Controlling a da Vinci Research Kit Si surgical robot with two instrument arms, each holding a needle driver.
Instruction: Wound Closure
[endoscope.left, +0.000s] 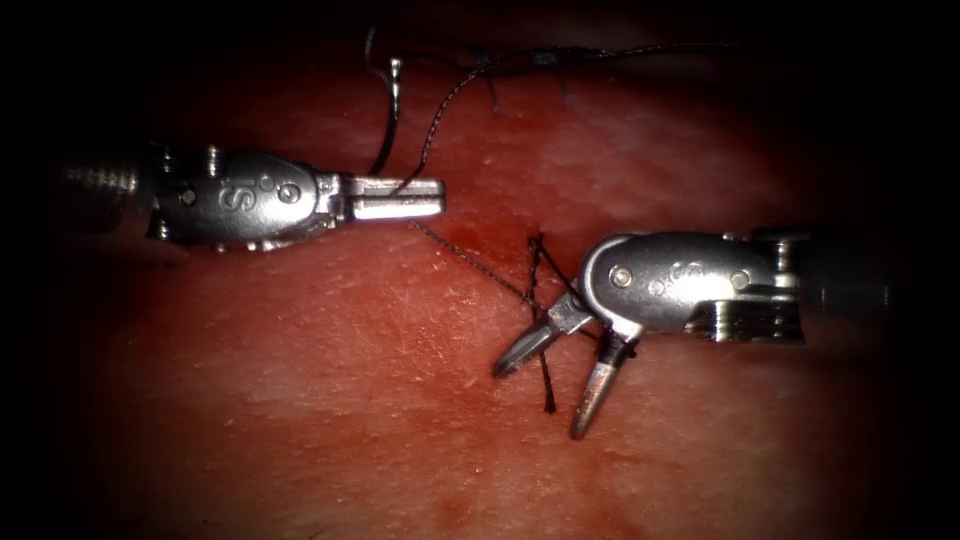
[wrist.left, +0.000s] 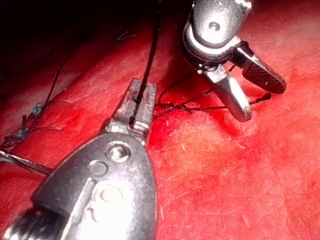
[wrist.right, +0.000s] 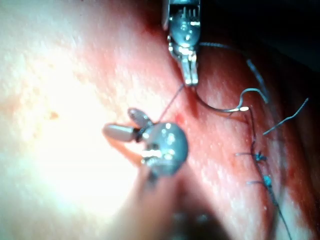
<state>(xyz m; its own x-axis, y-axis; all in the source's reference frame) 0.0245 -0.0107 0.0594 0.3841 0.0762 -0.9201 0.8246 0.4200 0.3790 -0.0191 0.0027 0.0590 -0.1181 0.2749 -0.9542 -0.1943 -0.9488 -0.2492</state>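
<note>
Closed flat, the jaws of the left tool (endoscope.left: 395, 197) pinch the dark thread, while behind them, not held, the needle's slim steel arc stands up and away from the tissue (endoscope.left: 300, 400), clear of it rather than buried. That grip looks meant to keep the thread taut. Dark braided thread (endoscope.left: 470, 268) runs from these jaws rightward, taut and close to the moist, glistening pork, to the cut (endoscope.left: 540, 300), where crossed strands mark a stitch (older knots sit further back along the cut). Straddling that stitch is the right tool (endoscope.left: 545, 385), its two ridged, tapered jaws spread wide and holding nothing, thread lying between them.
</note>
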